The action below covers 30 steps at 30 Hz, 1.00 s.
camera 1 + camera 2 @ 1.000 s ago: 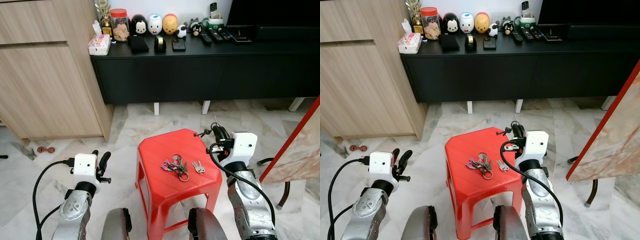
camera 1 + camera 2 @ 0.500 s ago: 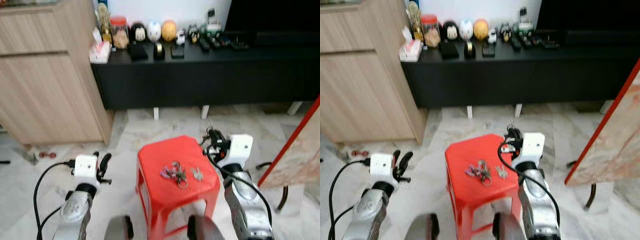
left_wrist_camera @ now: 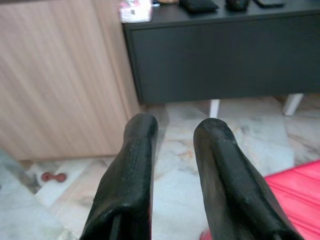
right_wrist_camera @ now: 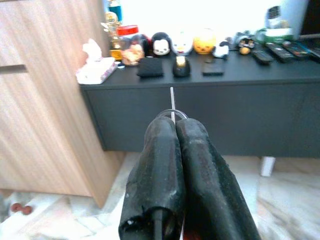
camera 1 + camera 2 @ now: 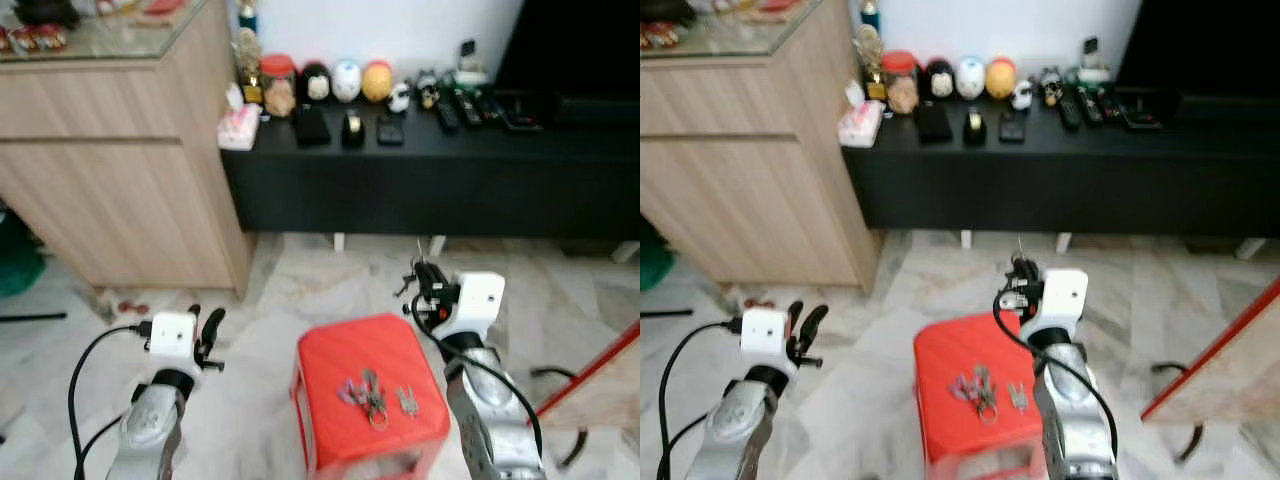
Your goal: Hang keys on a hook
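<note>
Your right gripper (image 5: 420, 281) is raised above the far right corner of the red stool (image 5: 345, 362), its two black fingers (image 4: 172, 165) pressed tight together. In the right wrist view a thin metal ring with a straight sliver of metal (image 4: 171, 111) pokes out from between the tips, so the fingers are clamped on a key ring; what hangs below it is hidden by the fingers.

Two more sets of keys lie on the stool top: a larger bunch of keys (image 5: 362, 391) with a ring near the middle, and a small pair of keys (image 5: 407, 401) just beside it on the right. They sit apart from your gripper, toward the near edge of the stool.

Your left gripper (image 5: 203, 332) hangs out to the left of the stool over the marble floor (image 5: 280, 300), holding nothing. Its fingers (image 3: 132, 170) stand apart with a clear gap between them.

Ahead of you is a long black cabinet (image 5: 420, 180) with a row of small figurines (image 5: 347, 80), a jar (image 5: 278, 84), a tissue pack (image 5: 238, 128) and remote controls (image 5: 470, 105) on top. A wooden cupboard (image 5: 120, 190) stands to its left. The eye views are slightly blurred.
</note>
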Available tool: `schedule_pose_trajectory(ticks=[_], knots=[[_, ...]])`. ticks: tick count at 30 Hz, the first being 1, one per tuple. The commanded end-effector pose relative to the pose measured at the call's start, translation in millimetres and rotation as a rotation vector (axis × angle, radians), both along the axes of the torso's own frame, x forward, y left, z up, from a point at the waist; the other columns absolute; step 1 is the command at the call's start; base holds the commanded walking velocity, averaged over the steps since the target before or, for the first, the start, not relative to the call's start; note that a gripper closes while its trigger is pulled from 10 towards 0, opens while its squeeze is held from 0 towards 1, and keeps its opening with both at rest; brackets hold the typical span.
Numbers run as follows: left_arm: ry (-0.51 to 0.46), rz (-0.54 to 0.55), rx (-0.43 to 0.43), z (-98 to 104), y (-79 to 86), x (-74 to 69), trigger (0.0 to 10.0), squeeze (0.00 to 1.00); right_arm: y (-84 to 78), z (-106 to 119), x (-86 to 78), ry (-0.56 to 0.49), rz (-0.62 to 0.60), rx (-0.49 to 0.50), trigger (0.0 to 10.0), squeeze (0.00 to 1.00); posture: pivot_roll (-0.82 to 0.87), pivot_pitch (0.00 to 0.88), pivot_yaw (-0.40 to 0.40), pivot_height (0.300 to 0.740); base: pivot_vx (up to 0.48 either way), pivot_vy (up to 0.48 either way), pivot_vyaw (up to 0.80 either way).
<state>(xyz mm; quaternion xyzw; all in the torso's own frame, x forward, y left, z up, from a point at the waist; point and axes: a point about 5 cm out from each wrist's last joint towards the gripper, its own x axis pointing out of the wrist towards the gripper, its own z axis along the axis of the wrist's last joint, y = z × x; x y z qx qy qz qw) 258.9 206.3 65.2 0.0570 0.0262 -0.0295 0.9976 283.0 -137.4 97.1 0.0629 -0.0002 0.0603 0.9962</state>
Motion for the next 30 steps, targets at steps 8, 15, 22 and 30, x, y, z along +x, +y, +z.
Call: schedule_pose_trajectory(ticks=[8,15,22,30], knots=[[0.016,-0.022,0.005,-4.1,-2.5,-4.0,10.0,0.0,4.0,-2.8,-0.8,0.036,0.012,0.027,10.0,0.0,0.0,0.0,-0.02,0.74,0.0,0.0,0.0],[0.023,-0.056,-0.006,-4.9,-6.2,-5.6,10.0,0.0,8.3,-2.1,1.9,0.043,0.017,0.035,10.0,0.0,0.0,0.0,-0.02,0.74,-0.071,0.0,0.0],[0.019,-0.082,-0.017,-4.2,-10.6,-5.6,10.0,0.0,9.7,-2.1,5.2,0.054,0.014,0.033,10.0,0.0,0.0,0.0,-0.02,0.74,-0.304,0.0,0.0],[0.005,-0.088,-0.023,0.8,-11.1,-2.0,10.0,0.0,11.0,-0.5,9.7,0.064,0.011,0.018,10.0,0.0,0.01,0.0,-0.019,0.74,-0.307,0.0,0.0]])
